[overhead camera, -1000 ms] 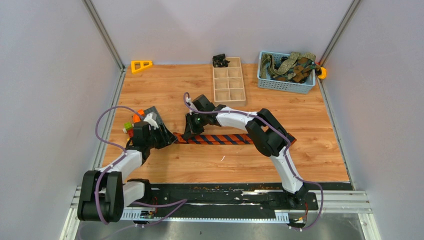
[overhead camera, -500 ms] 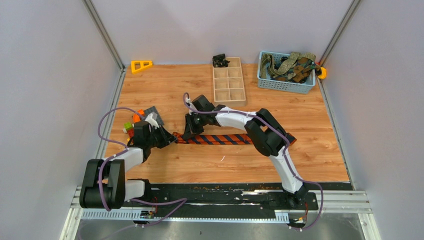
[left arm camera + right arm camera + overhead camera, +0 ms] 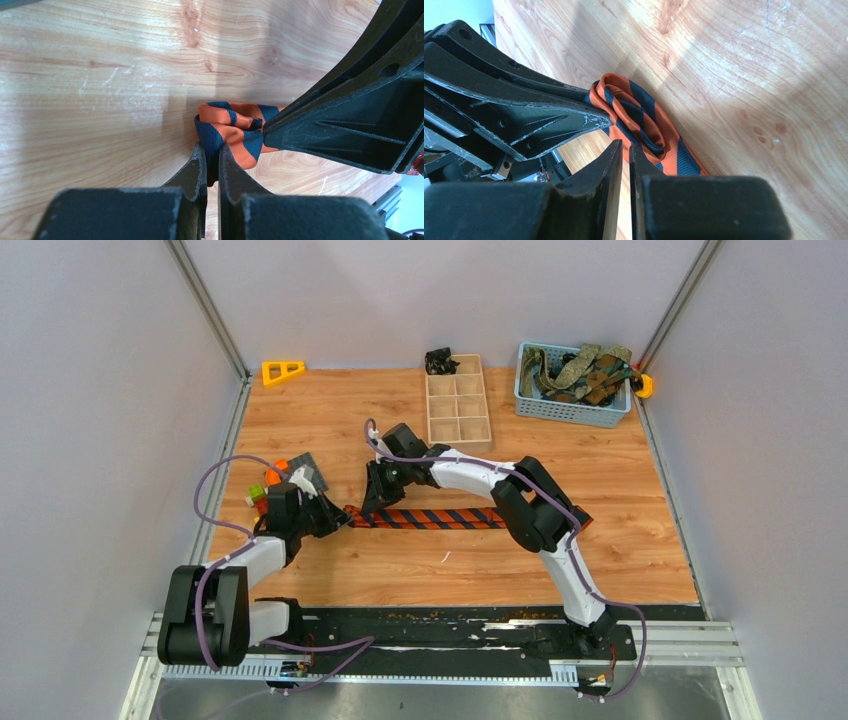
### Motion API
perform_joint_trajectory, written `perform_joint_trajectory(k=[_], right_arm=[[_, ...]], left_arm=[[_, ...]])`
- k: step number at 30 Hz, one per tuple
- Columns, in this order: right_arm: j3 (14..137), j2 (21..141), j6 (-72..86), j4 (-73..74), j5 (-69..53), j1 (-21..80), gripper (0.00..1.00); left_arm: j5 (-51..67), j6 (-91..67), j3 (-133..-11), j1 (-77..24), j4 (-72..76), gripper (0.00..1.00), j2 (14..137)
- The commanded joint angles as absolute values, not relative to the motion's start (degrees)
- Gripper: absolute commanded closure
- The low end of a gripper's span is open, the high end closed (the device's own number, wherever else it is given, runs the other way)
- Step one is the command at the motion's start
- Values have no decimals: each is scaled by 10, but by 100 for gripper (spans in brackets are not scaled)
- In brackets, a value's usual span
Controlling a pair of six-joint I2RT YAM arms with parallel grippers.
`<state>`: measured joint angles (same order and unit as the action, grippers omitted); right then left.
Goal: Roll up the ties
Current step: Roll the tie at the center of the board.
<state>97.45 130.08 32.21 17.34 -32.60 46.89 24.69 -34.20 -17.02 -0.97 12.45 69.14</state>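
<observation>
Left gripper (image 3: 211, 150) clamped the striped tie (image 3: 232, 137) at its rolled end; right gripper (image 3: 625, 147) stood barely parted alongside, grip undetermined.

A robotics lab test cell: plain grey panel walls (image 3: 100, 390) on aluminium framing (image 3: 205, 305) enclose a wood-grain desk (image 3: 330, 420), two robot arms (image 3: 540, 510) bolted at six o'clock.
</observation>
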Motion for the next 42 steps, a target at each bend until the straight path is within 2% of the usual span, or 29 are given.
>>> perform_joint_trajectory(k=[1,18,42], right_arm=[[986,1260,311,173,-325,468,87],[981,1284,311,167,-326,479,89],[1009,1328,310,171,-322,478,92]], left_arm=[[217,-335,-193,-9,97,100,667],[150,-377,-215,-40,64,100,645],[127,-389,-238,-51,20,100,618]])
